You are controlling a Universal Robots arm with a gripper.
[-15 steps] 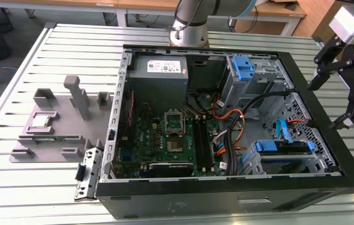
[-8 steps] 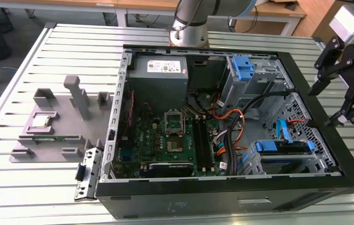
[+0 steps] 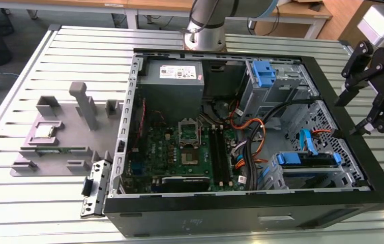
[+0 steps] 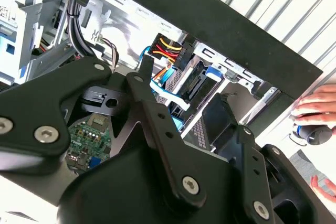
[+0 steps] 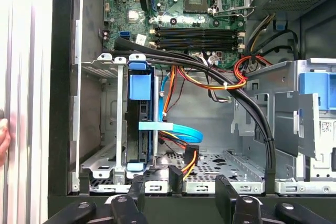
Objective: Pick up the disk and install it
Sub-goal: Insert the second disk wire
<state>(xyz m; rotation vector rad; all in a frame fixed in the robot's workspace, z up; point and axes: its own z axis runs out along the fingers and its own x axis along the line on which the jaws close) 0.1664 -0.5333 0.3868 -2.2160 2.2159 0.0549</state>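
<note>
The disk (image 3: 307, 159), dark with a bright blue carrier frame, sits on edge inside the drive cage at the near corner of the open computer case (image 3: 354, 152), toward the exterior view's right. In the first wrist view the disk (image 5: 140, 124) stands in its slot with a light blue cable beside it. It also appears in the second wrist view, the disk (image 4: 193, 88) lying past the fingers. My gripper (image 3: 353, 116) hangs above the case's edge on the exterior view's right, open and holding nothing. Both wrist views show the gripper (image 5: 178, 192) (image 4: 181, 82) with spread black fingers.
A bundle of black, orange and red cables (image 5: 220, 77) crosses the case near the cage. A motherboard (image 3: 185, 147), a grey power supply (image 3: 173, 76) and an upright blue latch (image 3: 263, 73) fill the case. A grey fixture (image 3: 63, 127) lies on the slatted table. A person's hand (image 4: 315, 109) rests outside the case.
</note>
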